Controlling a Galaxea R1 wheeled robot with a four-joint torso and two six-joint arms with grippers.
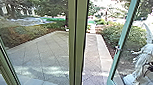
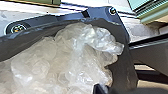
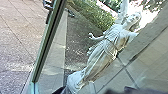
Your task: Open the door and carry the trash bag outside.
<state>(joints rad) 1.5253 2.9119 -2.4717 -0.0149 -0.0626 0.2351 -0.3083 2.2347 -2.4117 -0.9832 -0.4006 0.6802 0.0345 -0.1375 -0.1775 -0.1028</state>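
Trash bag [image 2: 120, 72], clear plastic [image 2: 80, 55] inside, near left tool [image 2: 99, 89], grip impossible to tell.

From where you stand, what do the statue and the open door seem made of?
The statue: matte, whitish, probably stone or plaster, judging by its pale folds. The open door: clear glass, since bushes show through, with a smooth green frame, perhaps painted metal.

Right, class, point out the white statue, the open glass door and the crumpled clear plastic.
White statue [image 3: 101, 58]: right wrist view, on its robe.
Open glass door [image 1: 126, 27]: head view, on its green frame.
Crumpled clear plastic [image 2: 81, 58]: left wrist view, near its middle.
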